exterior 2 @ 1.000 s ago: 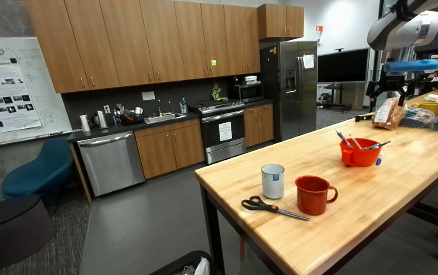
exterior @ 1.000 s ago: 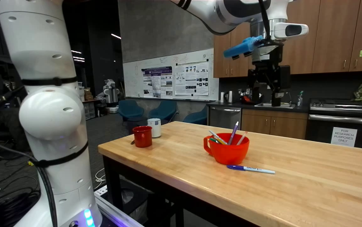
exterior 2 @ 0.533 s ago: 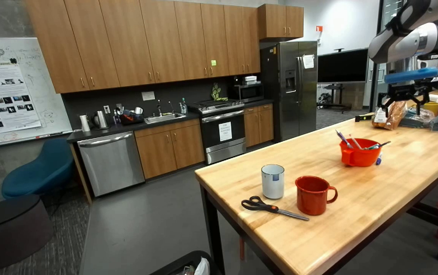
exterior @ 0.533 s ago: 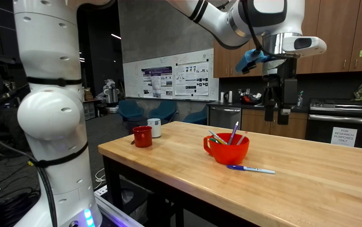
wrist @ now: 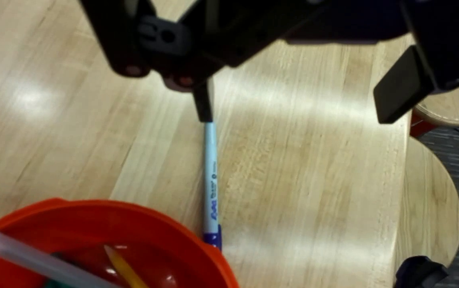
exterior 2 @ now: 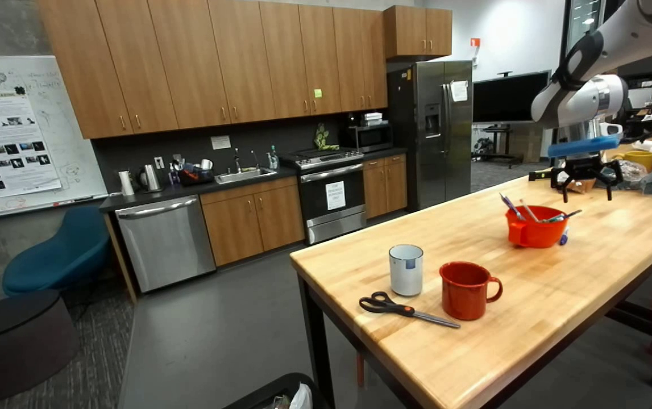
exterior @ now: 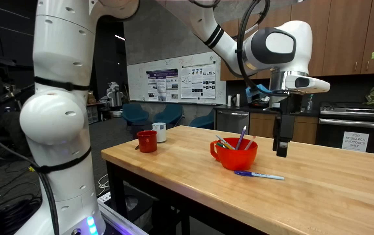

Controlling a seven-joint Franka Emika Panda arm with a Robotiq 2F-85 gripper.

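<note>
Hung with gripper (exterior 2: 588, 199) spread wide and empty; had the marker (wrist: 211, 184) below, toward the bowl (exterior: 238, 160), long axis across that spread.

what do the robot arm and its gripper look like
The arm is glossy white and rounded, with black straps, black cables, a silver wrist collar and blue lights low down. A blue bar is fixed above the black gripper, which has two jointed, flat-ended fingers.
</note>
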